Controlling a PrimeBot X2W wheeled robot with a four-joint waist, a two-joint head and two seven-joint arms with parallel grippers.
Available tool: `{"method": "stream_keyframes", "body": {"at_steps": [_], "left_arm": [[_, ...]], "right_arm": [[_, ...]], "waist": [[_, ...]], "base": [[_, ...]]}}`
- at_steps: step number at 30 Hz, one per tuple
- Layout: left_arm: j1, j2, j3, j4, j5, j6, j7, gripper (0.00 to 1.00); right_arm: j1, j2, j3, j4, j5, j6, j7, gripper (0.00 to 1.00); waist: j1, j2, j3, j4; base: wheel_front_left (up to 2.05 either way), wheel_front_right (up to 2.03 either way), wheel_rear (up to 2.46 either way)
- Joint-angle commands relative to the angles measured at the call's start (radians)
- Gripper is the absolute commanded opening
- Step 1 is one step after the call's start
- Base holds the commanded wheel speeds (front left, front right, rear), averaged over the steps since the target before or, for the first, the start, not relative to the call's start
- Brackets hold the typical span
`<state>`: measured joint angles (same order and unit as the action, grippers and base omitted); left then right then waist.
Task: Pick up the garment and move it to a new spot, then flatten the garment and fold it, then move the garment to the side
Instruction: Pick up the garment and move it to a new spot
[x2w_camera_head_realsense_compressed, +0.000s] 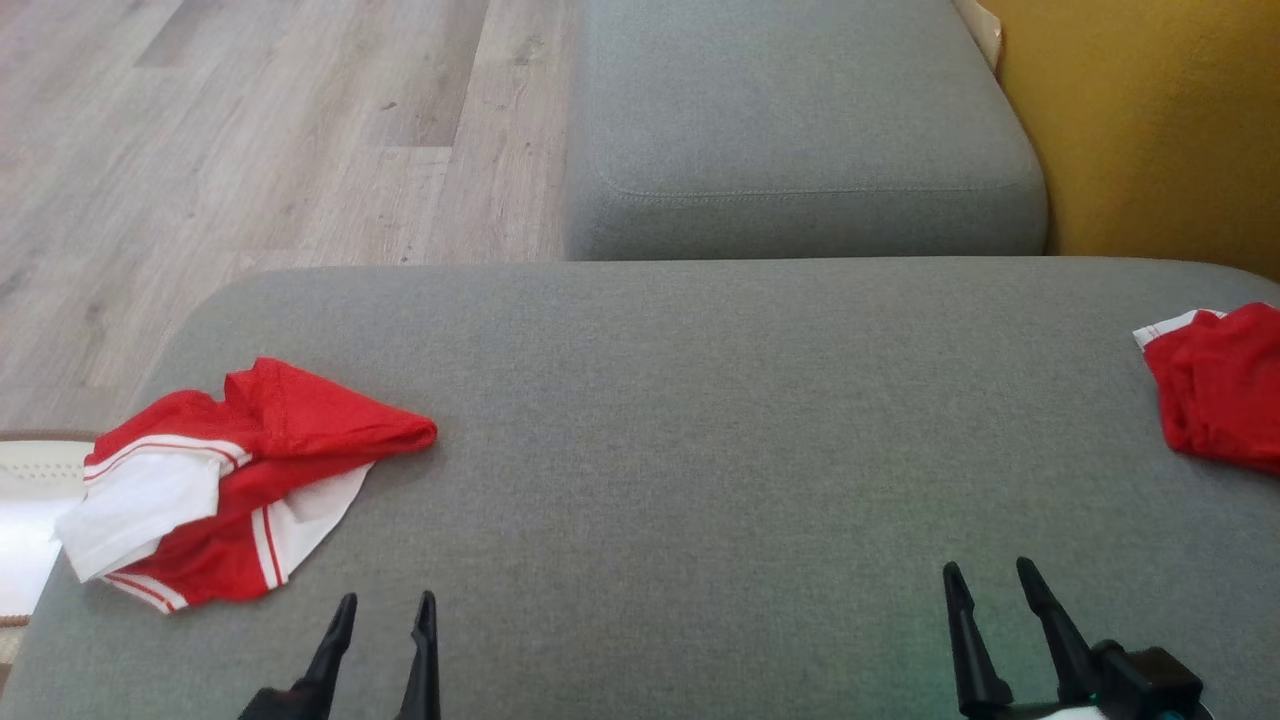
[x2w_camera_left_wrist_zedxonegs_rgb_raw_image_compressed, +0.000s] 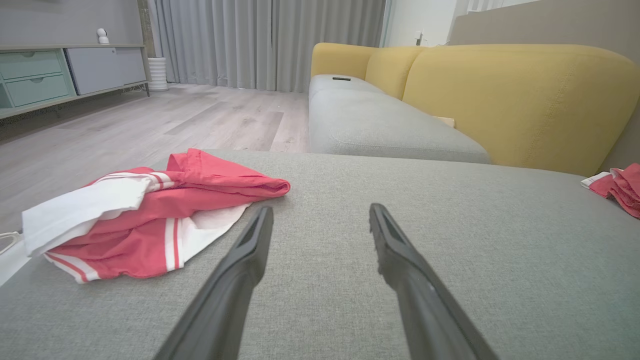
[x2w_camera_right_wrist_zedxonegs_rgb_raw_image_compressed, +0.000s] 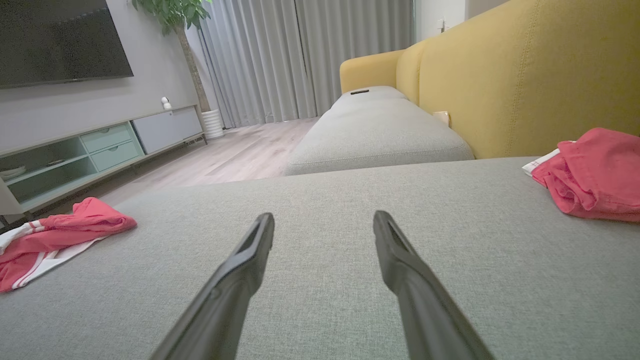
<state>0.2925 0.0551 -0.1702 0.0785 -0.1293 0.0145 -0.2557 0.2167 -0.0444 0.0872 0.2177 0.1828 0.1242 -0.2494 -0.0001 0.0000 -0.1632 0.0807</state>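
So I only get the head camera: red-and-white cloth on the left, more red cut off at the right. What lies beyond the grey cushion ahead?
Observer: A further seat cushion, with a small dark object lying on it.
Operator: And that cut-off red cloth?
Observer: The right-hand garment is bunched into a raised heap, not spread flat.
Operator: Across the room?
Observer: A low cabinet with mint drawers, below a dark TV screen.

Wooden floor (x2w_camera_head_realsense_compressed: 250, 150) and yellow backrest (x2w_camera_head_realsense_compressed: 1150, 120) flank grey seat (x2w_camera_head_realsense_compressed: 800, 120).
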Motion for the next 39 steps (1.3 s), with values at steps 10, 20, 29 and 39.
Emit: {"method": "stream_keyframes", "body": {"at_steps": [10,20,29,39], "left_arm": [[-0.073,-0.005,0.026,-0.025,0.000,0.004,-0.006,1.00],[-0.076,-0.005,0.030,-0.025,0.004,0.000,-0.006,1.00],[-0.082,-0.005,0.045,-0.038,0.006,0.002,-0.006,1.00],[-0.081,-0.005,0.096,-0.044,0.012,-0.004,-0.006,1.00]], "right_arm": [[-0.026,-0.006,0.011,-0.018,0.001,0.007,-0.012,1.00],[-0.025,-0.006,-0.008,-0.018,0.010,0.007,-0.012,1.00],[-0.027,-0.006,0.003,-0.022,0.010,0.007,-0.012,1.00],[-0.039,-0.006,0.046,-0.041,0.028,0.007,-0.012,1.00]], "waist": [[0.0001,0.0000,0.004,0.003],[0.0001,0.0000,0.017,0.034],[0.0001,0.0000,0.035,0.126],[0.0001,0.0000,0.043,0.266]], "base": [[0.00,0.00,0.00],[0.00,0.00,0.00],[0.00,0.00,0.00],[0.00,0.00,0.00]]}}
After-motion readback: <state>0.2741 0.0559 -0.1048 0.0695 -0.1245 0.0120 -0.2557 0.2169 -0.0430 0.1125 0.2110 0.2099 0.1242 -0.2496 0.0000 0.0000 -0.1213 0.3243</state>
